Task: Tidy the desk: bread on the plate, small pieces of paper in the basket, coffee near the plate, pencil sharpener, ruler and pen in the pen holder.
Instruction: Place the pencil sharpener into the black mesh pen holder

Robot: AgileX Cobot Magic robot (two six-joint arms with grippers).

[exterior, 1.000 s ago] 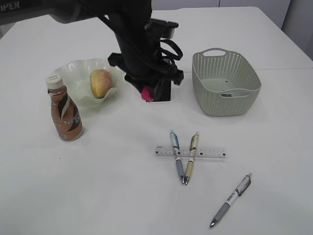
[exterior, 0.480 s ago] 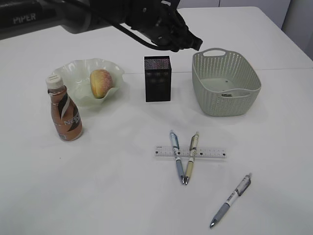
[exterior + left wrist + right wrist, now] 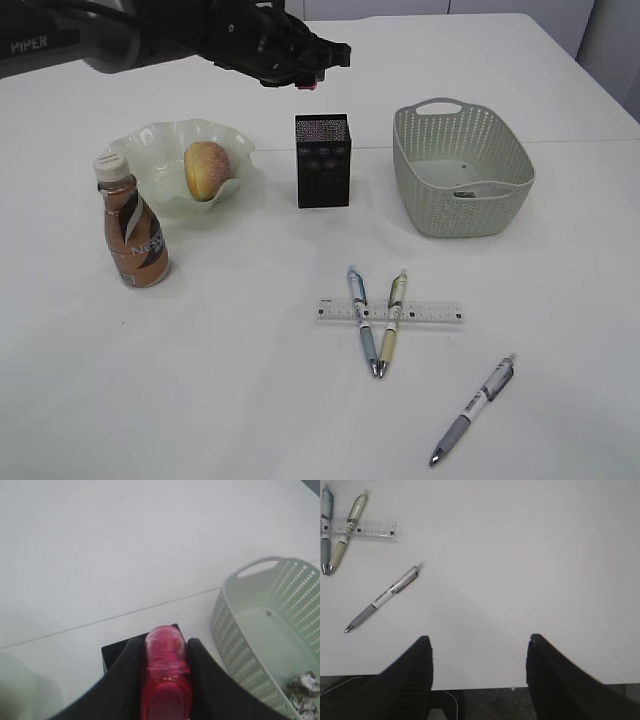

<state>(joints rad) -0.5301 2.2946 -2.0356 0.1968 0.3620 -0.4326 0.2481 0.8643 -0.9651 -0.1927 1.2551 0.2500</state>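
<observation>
Left claw [image 3: 165, 680] is up in the air, clamped on a pink pencil sharpener [image 3: 165, 675], one black finger on each side of it. In the exterior view that claw [image 3: 305, 68] hangs above and slightly behind the black mesh pen holder [image 3: 322, 160], clear of its rim; from the wrist camera the holder's top edge [image 3: 125, 647] peeks out just beneath the sharpener. Off to the claw's right sits the grey-green basket [image 3: 462, 170], with crumpled paper scraps [image 3: 302, 692] in its bottom. To the claw's left and lower down, the bread [image 3: 205, 168] lies in the ruffled green plate [image 3: 150, 150], and the coffee [image 3: 132, 222] stands upright just in front of that plate.

Right claw [image 3: 479, 670] hovers over the tabletop's [image 3: 520, 555] near edge, fingers spread wide apart, nothing between them. Ahead of it to the left lies a grey-grip pen [image 3: 384, 598], alone. Further out in that direction, the clear ruler [image 3: 360, 528] lies with two more pens [image 3: 342, 532] across it, touching.
</observation>
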